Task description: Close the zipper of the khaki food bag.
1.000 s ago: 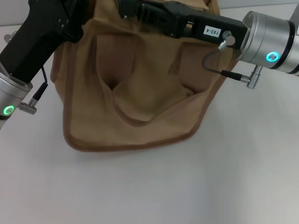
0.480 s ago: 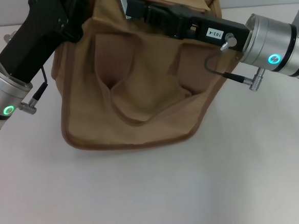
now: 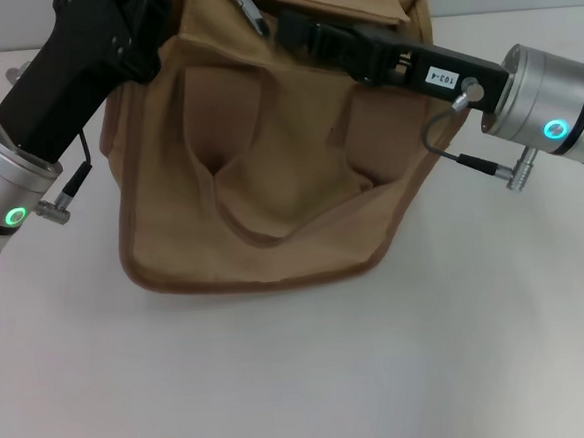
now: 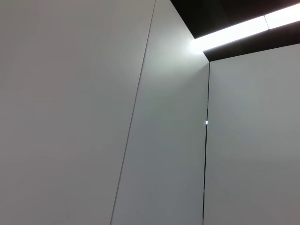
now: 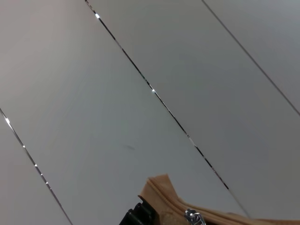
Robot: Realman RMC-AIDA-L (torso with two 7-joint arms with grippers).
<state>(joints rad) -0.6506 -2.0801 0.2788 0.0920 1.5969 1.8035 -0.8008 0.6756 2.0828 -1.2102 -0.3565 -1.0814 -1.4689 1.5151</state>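
Now the right gripper has pulled back toward the robot's right along the top of the khaki food bag, compared with one second ago, when its black body reached further across the top edge toward the left corner. The silver pull tab of the zipper stays near the left end of the top and hangs free, no longer covered by the arm, so I judge that the slider was not carried along and the closing is hardly begun. The right wrist view shows a corner of tan cloth and the silver slider just beside a dark part of the gripper, not inside it. I cannot tell if the jaws of either arm are spread or pressed together, because they are hidden. The left gripper has not moved; it is at the left top corner of the bag, probably steadying it. The bag stands on the white counter, near its far side, and the top edge of the head view cuts off the zip track. There is much open counter in front of the bag and on both sides for moving.
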